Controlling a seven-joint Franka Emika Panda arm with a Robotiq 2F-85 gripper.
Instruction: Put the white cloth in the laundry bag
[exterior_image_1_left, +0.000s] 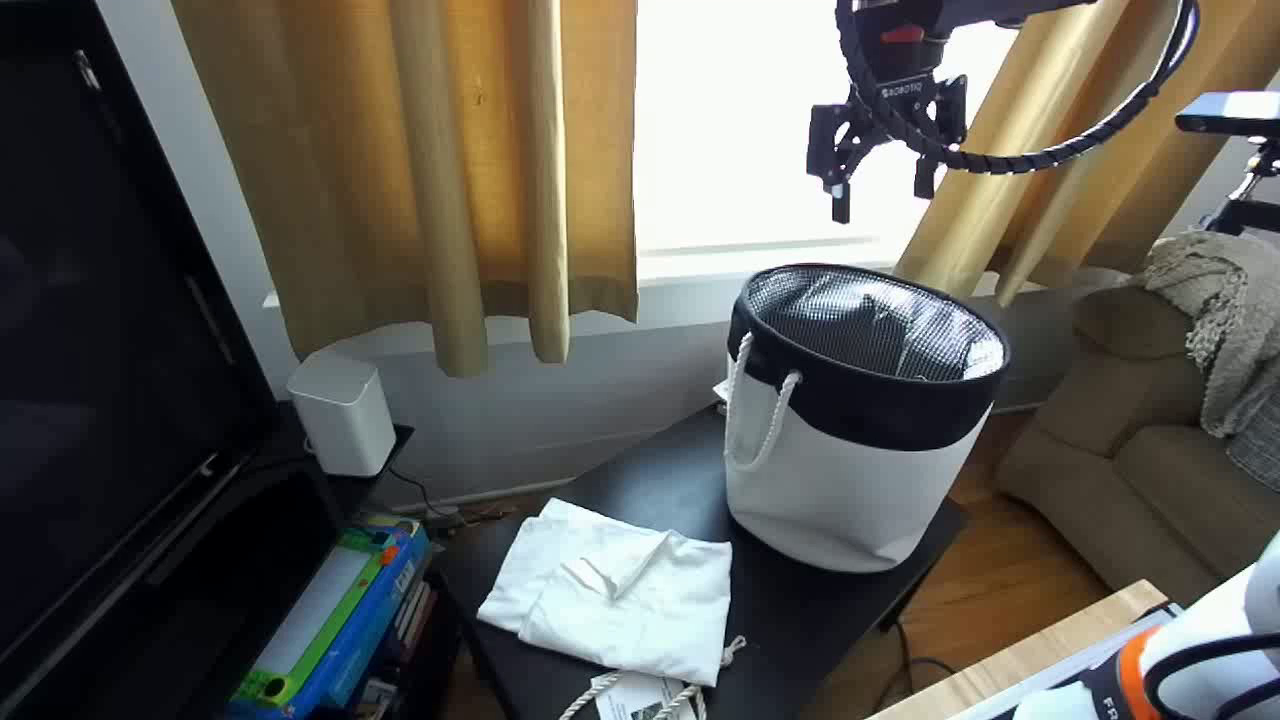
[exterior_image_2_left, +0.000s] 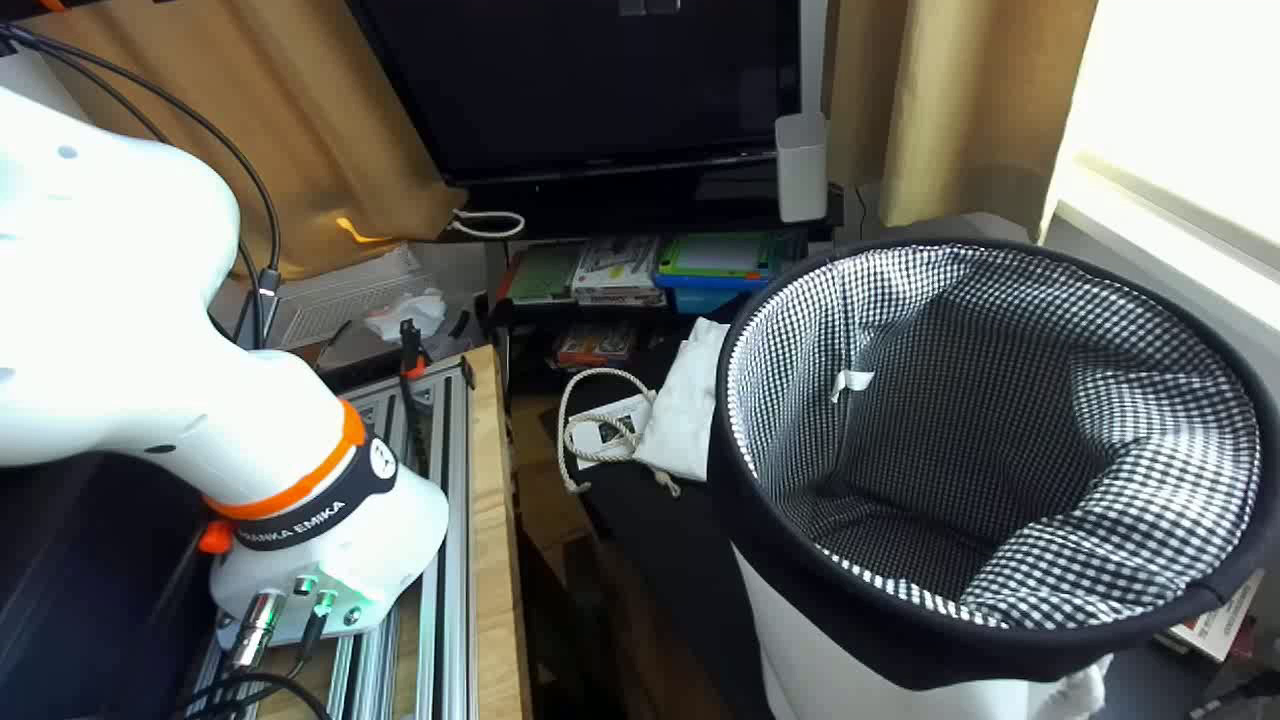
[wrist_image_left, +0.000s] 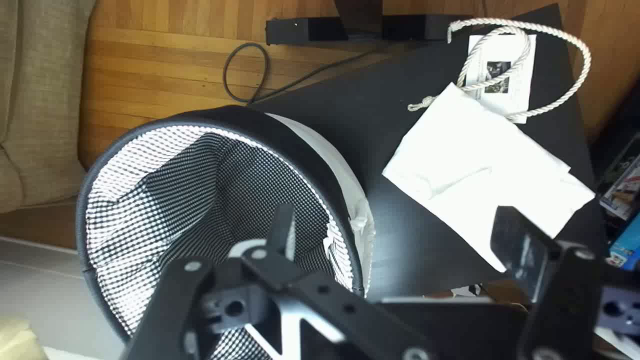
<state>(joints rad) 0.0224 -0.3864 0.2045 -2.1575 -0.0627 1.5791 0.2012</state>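
The white cloth (exterior_image_1_left: 650, 610) lies folded and flat on a dark table (exterior_image_1_left: 785, 610), beside the laundry bag. It also shows in an exterior view (exterior_image_2_left: 690, 410), partly hidden by the bag, and in the wrist view (wrist_image_left: 460, 145). The laundry bag (exterior_image_1_left: 830, 490) stands upright and open, white with a black top band and checked lining. It also shows in an exterior view (exterior_image_2_left: 850, 625) and in the wrist view (wrist_image_left: 240, 117). My gripper (exterior_image_1_left: 883, 195) is high above the bag, apart from it. Its fingers (wrist_image_left: 400, 232) are spread with nothing between them.
A white rope (wrist_image_left: 575, 45) and a printed card (wrist_image_left: 505, 65) lie at the cloth's edge. A television (exterior_image_2_left: 600, 80) and a white box (exterior_image_1_left: 345, 415) stand beyond. Curtains (exterior_image_1_left: 440, 180) hang behind. A sofa (exterior_image_1_left: 1150, 440) is beside the table. The robot base (exterior_image_2_left: 310, 540) stands on a wooden bench.
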